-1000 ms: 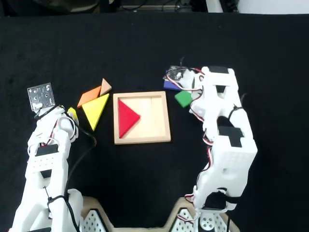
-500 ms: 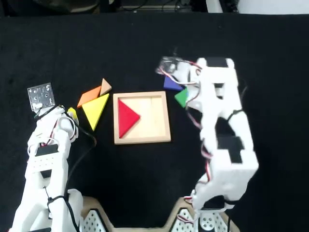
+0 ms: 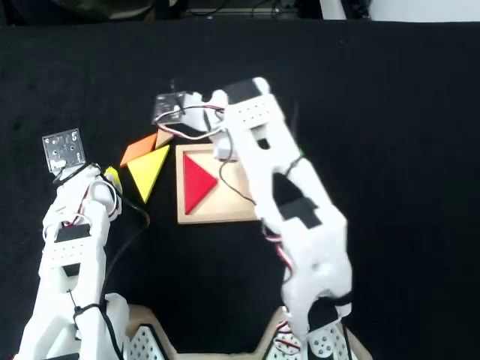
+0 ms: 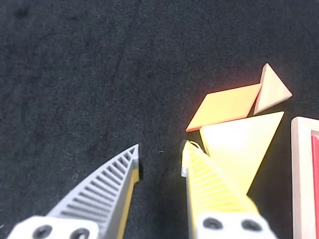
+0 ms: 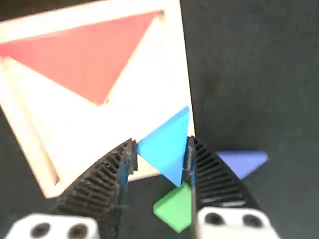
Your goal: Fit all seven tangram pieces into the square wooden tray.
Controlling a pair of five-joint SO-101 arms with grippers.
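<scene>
We record the right gripper (image 5: 160, 146) clamped on a light blue wooden triangle (image 5: 167, 152) over the far right corner of the square wooden tray (image 3: 225, 216). Its arm has swung leftward across the tray since the earlier frames. A red wooden triangle (image 3: 196, 182) lies along the tray's left wall. The left gripper (image 4: 159, 152) stands parted beside a yellow wooden triangle (image 4: 239, 144), unmoved.

- A black table (image 3: 390, 90) carries everything.
- A square wooden tray (image 3: 214, 217) lies flat near its middle.
- Beside one side of the tray, a yellow triangle (image 3: 150, 171), an orange parallelogram (image 3: 136, 150) and a tan triangle (image 4: 271, 90) lie close together.
- Off the opposite side, a green square (image 5: 174, 208) and a dark blue triangle (image 5: 241, 162) lie near each other.
</scene>
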